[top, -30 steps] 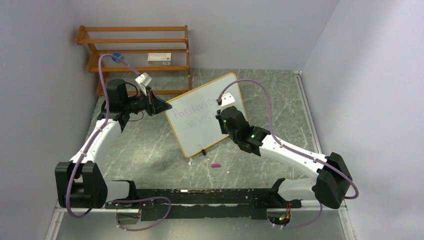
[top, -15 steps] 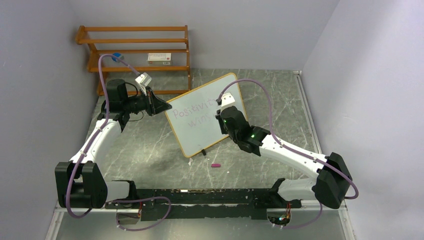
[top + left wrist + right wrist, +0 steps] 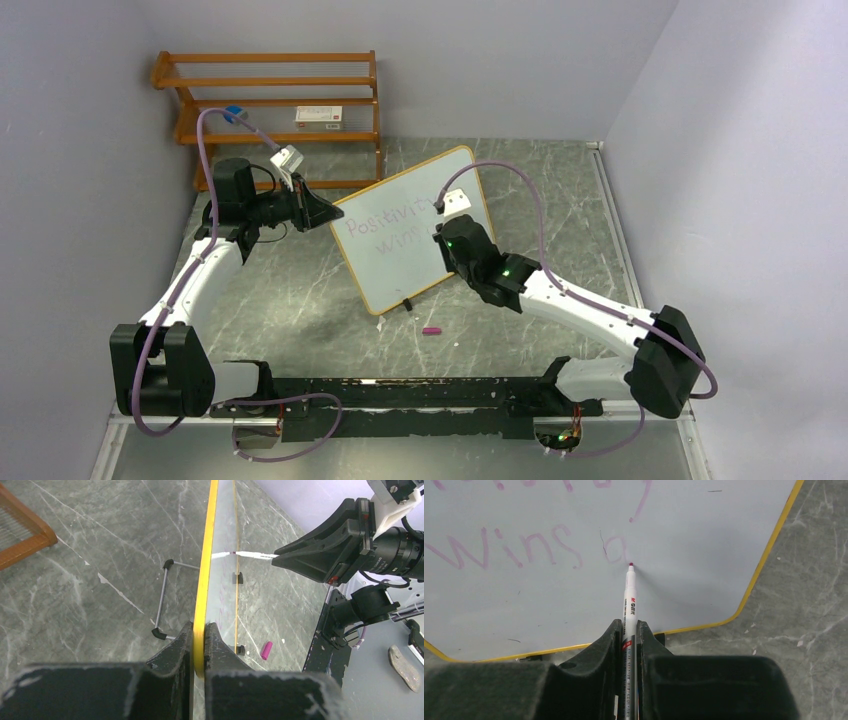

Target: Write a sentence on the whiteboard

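Observation:
The whiteboard [image 3: 400, 262] stands tilted on the floor with a yellow-edged frame. My left gripper [image 3: 325, 212] is shut on its left edge; in the left wrist view the jaws [image 3: 199, 635] pinch the yellow rim [image 3: 206, 570]. My right gripper [image 3: 445, 235] is shut on a white marker [image 3: 630, 597], whose purple tip touches the board just under a small loop at the end of "wins". The sentence [image 3: 509, 550] is thin purple handwriting in two lines, also visible in the top view [image 3: 385, 232]. From the left wrist, the marker [image 3: 245, 555] meets the board's face.
A pink marker cap [image 3: 431, 330] lies on the floor near the board's front foot, also in the left wrist view [image 3: 266, 650]. A wooden shelf rack [image 3: 270, 100] with a small box [image 3: 320, 114] stands at the back left. A wire stand [image 3: 162, 595] props the board from behind.
The right gripper and marker have shifted very slightly on the board. The left arm and the board have stayed put.

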You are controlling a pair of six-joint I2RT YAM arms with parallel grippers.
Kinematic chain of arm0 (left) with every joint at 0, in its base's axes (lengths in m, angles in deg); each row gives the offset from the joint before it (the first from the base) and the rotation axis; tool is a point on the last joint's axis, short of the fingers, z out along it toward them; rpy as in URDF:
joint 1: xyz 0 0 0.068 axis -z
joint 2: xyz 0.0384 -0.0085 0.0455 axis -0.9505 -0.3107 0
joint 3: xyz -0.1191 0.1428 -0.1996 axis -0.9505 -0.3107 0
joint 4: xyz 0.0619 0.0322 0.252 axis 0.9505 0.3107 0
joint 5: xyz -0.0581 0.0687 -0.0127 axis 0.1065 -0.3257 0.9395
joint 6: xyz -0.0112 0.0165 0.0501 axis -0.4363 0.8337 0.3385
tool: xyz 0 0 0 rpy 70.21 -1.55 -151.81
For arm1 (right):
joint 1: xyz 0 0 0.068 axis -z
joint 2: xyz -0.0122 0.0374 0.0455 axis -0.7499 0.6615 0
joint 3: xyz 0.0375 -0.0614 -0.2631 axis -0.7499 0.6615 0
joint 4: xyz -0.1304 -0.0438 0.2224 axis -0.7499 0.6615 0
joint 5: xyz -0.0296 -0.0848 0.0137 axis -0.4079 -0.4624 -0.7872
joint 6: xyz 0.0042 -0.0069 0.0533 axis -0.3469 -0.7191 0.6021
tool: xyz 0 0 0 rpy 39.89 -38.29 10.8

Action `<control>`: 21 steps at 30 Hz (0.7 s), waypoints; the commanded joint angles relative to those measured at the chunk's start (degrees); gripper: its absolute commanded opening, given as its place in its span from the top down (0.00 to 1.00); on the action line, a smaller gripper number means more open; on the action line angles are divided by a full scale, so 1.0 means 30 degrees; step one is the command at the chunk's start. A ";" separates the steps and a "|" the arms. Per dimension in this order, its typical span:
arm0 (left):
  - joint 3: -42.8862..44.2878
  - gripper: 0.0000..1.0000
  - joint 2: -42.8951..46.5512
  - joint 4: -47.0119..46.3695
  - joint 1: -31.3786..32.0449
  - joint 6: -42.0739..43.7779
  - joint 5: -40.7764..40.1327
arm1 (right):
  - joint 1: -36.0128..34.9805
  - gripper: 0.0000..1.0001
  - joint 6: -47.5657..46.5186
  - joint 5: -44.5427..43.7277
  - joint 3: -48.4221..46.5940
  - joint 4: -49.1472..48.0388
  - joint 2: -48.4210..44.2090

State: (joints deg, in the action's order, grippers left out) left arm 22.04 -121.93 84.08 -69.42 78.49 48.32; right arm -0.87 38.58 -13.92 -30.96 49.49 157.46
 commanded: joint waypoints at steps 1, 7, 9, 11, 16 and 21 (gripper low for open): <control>0.0101 0.95 -0.0297 0.0675 0.0286 0.1793 -0.0898 | 0.0164 1.00 -0.0064 -0.0710 0.0095 -0.0565 -0.0932; 0.0102 0.95 -0.0287 0.0689 0.0286 0.1765 -0.0909 | 0.0501 1.00 -0.0396 -0.0958 -0.0139 -0.1465 -0.1020; 0.0073 0.95 -0.0285 0.0668 0.0286 0.1764 -0.0895 | 0.0637 1.00 -0.0419 -0.0887 -0.0185 -0.1767 -0.0905; 0.0095 0.95 -0.0313 0.0687 0.0286 0.1764 -0.0920 | 0.0705 1.00 -0.0527 -0.0777 -0.0285 -0.2071 -0.0761; 0.0100 0.95 -0.0345 0.0690 0.0286 0.1793 -0.0899 | 0.0781 1.00 -0.0816 -0.0575 -0.0720 -0.2586 -0.0378; 0.0102 0.95 -0.0345 0.0691 0.0286 0.1798 -0.0855 | 0.0810 1.00 -0.0945 -0.0492 -0.1019 -0.2802 0.0007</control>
State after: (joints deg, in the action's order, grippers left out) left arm 22.04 -121.93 84.10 -69.42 78.51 48.32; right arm 1.05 36.62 -15.25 -31.83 43.87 156.50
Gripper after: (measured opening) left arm 0.086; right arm 0.150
